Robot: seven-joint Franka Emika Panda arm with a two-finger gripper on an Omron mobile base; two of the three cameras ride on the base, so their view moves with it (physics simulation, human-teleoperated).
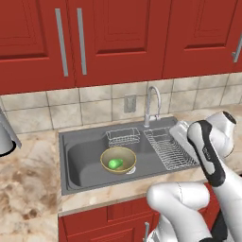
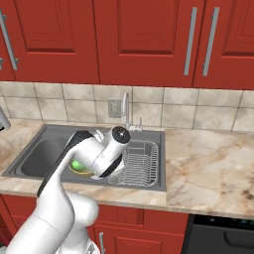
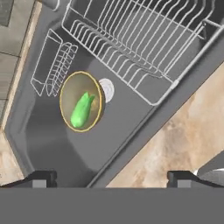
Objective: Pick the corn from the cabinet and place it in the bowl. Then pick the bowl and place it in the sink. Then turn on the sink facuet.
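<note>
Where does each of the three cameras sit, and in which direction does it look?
Left base view: behind the arm to its left, looking forward and down at the sink, with the white arm at lower right.
Right base view: behind the arm to its right, facing the same sink and faucet; the arm rises from lower left.
Hand view: on the hand, looking down at the bowl with the open gripper at the bottom.
All three share the bowl holding the corn.
</note>
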